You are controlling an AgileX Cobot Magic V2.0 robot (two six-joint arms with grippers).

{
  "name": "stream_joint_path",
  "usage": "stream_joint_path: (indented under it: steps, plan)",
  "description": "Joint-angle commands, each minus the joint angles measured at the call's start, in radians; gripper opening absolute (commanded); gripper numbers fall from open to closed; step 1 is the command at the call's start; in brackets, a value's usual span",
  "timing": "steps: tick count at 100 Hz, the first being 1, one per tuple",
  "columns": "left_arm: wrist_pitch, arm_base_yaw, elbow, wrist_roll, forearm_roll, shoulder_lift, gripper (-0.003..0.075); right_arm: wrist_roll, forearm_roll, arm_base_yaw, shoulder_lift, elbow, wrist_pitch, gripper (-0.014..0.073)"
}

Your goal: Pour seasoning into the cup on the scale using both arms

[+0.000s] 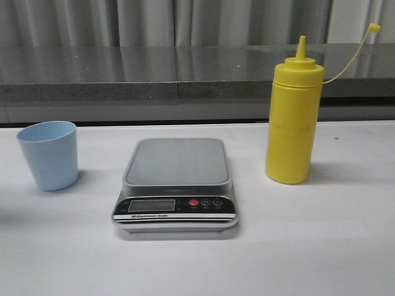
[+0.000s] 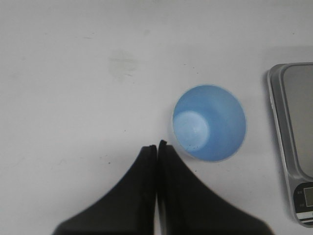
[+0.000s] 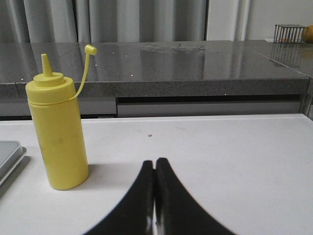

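The yellow seasoning bottle [image 1: 293,117] stands upright on the white table, right of the scale [image 1: 176,184], its cap hanging off on a thin tether. The light blue cup [image 1: 49,154] stands upright and empty to the scale's left; nothing rests on the scale's grey platform. In the left wrist view my left gripper [image 2: 157,145] is shut and empty, above the table just beside the cup [image 2: 210,122], with the scale's edge [image 2: 288,132] at the frame's side. My right gripper [image 3: 155,162] is shut and empty, well above the table, a short way from the bottle [image 3: 57,137]. Neither arm shows in the front view.
A grey stone counter [image 1: 185,74] runs along the back of the table, with grey curtains behind it. A small wire basket [image 3: 289,33] sits on the counter's far end in the right wrist view. White tabletop [image 1: 308,246] lies in front of the scale and bottle.
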State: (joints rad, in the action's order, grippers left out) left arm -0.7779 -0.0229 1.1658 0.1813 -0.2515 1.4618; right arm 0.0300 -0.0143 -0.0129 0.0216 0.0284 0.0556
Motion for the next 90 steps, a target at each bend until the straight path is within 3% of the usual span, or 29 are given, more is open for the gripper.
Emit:
stream_joint_path:
  steps: [1, 10, 22, 32, 90]
  plan:
    - [0.033, 0.022, 0.052, 0.029, -0.046, 0.004, 0.0012, -0.003, 0.0, -0.003, 0.01, -0.02, -0.079, -0.0067]
    - [0.035, 0.042, 0.072, 0.03, -0.046, 0.037, 0.0112, -0.003, 0.0, -0.003, 0.01, -0.02, -0.079, -0.0067]
    - [0.035, 0.059, 0.089, 0.03, -0.046, 0.071, 0.0359, -0.003, 0.0, -0.003, 0.01, -0.02, -0.079, -0.0067]
    - [0.048, 0.066, 0.091, 0.03, -0.046, 0.083, 0.0476, -0.003, 0.0, -0.003, 0.01, -0.02, -0.079, -0.0067]
    - [0.085, 0.07, 0.109, 0.03, -0.051, 0.238, 0.0483, -0.003, 0.0, -0.003, 0.01, -0.02, -0.076, -0.0067]
